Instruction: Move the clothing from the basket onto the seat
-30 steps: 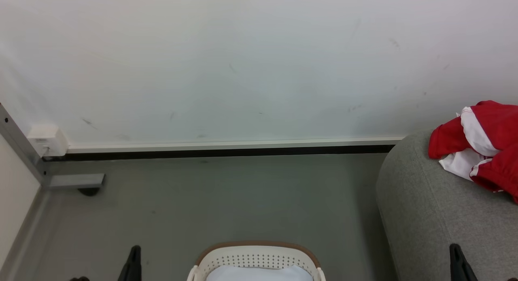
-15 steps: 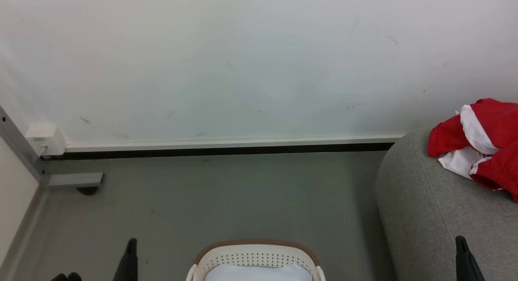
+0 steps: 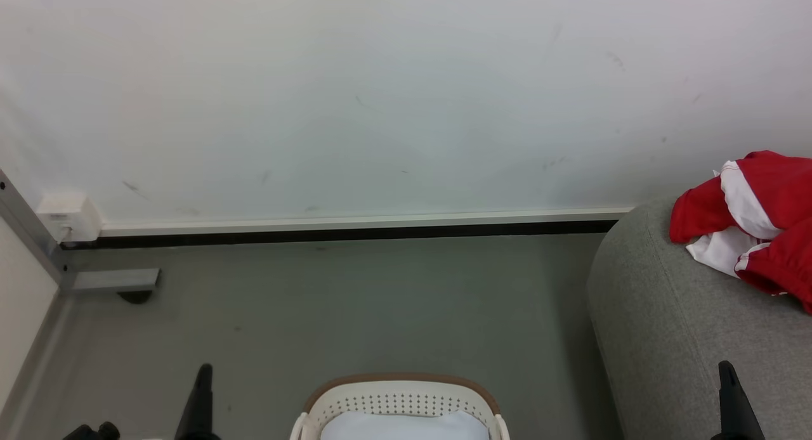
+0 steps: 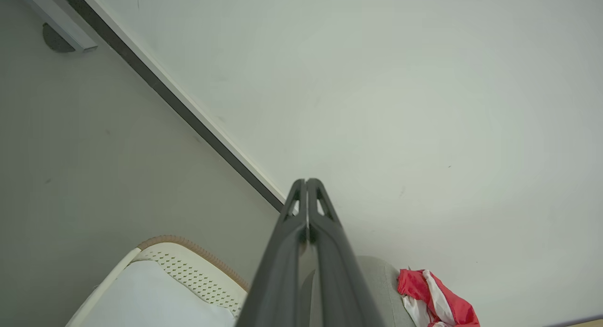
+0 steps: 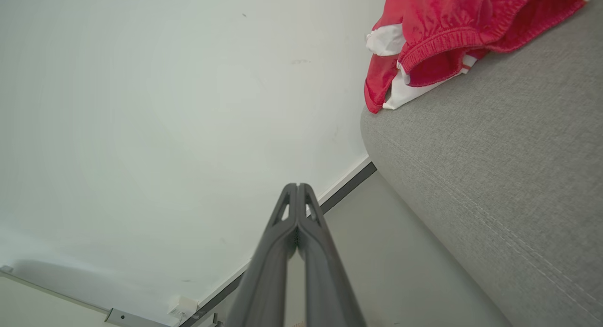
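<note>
White painted wall [image 3: 380, 97] stands big and flat at the back, with a dark strip along its bottom. Under it lies the smooth grey floor [image 3: 355, 307]. On the right is the big light grey cloth-covered seat [image 3: 672, 338], with round edges and a sewn line. The oval cream plastic basket [image 3: 399, 381], with little holes and a brown rim, sits on the floor at the bottom middle, apart from the seat. The bright red soft clothing [image 3: 761, 218] with white parts lies bunched up on top of the seat, near the wall and not in the basket. A plain pale white-blue cloth [image 3: 399, 427] lies inside the basket. The left gripper [image 4: 306, 181] has its two long dark fingers [image 4: 278, 270] pressed together with nothing between them, and it is to the left of the basket. The right gripper [image 5: 298, 185] is pinched closed too, holds nothing, and is close by the seat.
</note>
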You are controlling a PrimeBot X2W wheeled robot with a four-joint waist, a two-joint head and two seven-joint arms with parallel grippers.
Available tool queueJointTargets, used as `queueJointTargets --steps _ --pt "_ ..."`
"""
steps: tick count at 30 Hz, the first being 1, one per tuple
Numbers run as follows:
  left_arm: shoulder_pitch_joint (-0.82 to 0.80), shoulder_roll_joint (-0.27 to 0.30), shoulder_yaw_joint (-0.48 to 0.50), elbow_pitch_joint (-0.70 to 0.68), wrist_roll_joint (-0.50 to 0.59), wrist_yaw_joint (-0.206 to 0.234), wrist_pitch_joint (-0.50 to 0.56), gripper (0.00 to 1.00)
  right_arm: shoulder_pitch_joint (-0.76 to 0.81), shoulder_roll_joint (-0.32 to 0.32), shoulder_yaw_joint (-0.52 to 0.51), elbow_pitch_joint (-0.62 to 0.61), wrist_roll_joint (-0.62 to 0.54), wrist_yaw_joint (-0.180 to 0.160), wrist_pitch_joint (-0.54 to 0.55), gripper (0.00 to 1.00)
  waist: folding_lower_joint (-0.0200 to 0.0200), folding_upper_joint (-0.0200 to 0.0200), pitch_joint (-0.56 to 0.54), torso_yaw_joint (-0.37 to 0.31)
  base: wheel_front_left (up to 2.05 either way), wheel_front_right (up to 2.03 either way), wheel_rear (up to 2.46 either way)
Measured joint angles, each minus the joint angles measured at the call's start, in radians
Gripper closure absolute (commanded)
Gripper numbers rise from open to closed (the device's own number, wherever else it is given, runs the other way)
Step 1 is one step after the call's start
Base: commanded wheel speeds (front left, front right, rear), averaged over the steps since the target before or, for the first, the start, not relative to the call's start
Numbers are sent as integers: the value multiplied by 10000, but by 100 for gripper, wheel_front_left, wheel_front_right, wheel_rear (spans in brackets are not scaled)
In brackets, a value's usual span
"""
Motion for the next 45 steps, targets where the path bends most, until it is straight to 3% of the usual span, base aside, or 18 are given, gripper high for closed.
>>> queueJointTargets --steps 45 --pt "-685 -75 376 50 -4268 -2 1147 100 -785 -40 -234 132 4510 -2 1135 100 -1 0 200 -110 0 0 0"
